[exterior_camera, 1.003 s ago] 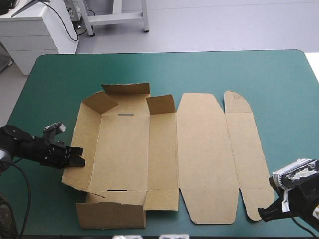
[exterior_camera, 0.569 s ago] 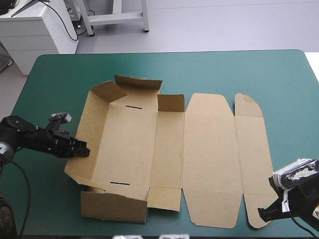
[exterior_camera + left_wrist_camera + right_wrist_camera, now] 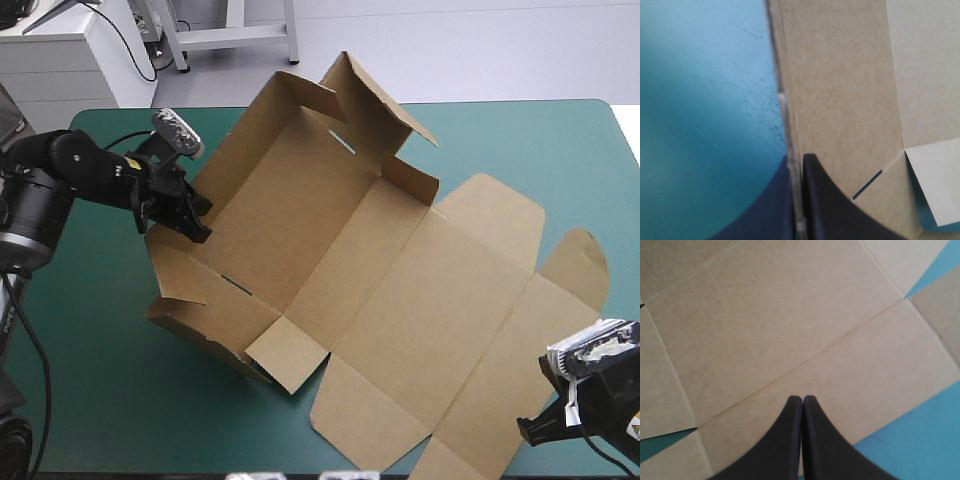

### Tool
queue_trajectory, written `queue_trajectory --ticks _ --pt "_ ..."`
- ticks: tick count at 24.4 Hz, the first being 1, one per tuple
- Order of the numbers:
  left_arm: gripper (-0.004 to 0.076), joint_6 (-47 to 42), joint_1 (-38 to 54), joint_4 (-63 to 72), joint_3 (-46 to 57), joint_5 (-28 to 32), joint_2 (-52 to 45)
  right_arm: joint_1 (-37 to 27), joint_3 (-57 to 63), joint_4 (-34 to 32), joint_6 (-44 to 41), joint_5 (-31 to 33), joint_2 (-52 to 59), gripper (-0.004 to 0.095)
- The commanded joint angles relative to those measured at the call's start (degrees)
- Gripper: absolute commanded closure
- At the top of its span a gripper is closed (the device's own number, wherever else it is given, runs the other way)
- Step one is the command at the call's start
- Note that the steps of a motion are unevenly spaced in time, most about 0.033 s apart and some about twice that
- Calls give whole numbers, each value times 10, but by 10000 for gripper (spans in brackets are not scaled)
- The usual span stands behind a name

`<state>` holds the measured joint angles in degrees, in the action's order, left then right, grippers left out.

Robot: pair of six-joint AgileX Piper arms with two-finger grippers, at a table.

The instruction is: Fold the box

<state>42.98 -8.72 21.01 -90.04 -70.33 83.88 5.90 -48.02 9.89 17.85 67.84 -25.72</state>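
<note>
The brown box [image 3: 400,290] lies skewed across the teal-green cover, its tray end tilted up toward the far left with walls partly raised. Its lid panels lie flat toward the near right. My left gripper [image 3: 195,222] is shut on the tray's left wall. In the left wrist view the board's edge [image 3: 786,100] runs between the black fingers [image 3: 820,200], and a narrow slot [image 3: 867,185] shows in the box [image 3: 840,90]. My right gripper [image 3: 532,430] sits at the near right corner, shut and holding nothing. In its own view the right gripper [image 3: 802,401] hovers over a flat panel [image 3: 780,325].
A raised flap [image 3: 385,95] reaches past the table's far edge. The lid's flaps [image 3: 575,265] lie near the right edge and the near edge. Teal-green cover [image 3: 100,380] shows at the near left. A white cabinet [image 3: 60,60] stands beyond the far left corner.
My left gripper has risen and moved toward the far edge with the wall in its grip. The box has swung round and tilted up at the tray end. The right arm has not moved.
</note>
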Motion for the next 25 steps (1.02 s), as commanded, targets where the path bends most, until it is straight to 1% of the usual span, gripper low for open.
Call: queue_trajectory --ticks 1,2,3,6,8,10,12,16,19,23,25 --pt "731 47 -80 -78 -32 74 4 -4 -14 4 1 -23 -6 929" --pt "731 51 -101 -95 -32 93 8 -4 -14 4 1 -22 -6 929" --pt "731 52 -132 -129 -32 133 15 -4 -14 4 1 -23 -6 929" --pt "731 52 -197 -216 -32 221 34 -4 -14 4 1 -30 -6 928" --pt "731 51 -225 -261 -31 256 44 -4 -14 4 1 -30 -6 928" --pt "731 51 -250 -306 -29 278 51 -4 -14 4 1 -30 -6 929" --pt "731 51 -271 -345 -28 279 54 -4 -14 4 1 -30 -6 929" --pt "731 47 -284 -355 -26 281 54 -4 -14 4 1 -34 -6 928" --pt "731 62 -284 -356 -12 290 54 -4 -14 3 1 -34 -6 929" --pt "731 62 -284 -371 31 339 41 -4 -14 1 0 -34 -6 929" --pt "731 56 -285 -389 66 377 26 -4 -14 1 -3 -34 -6 929"
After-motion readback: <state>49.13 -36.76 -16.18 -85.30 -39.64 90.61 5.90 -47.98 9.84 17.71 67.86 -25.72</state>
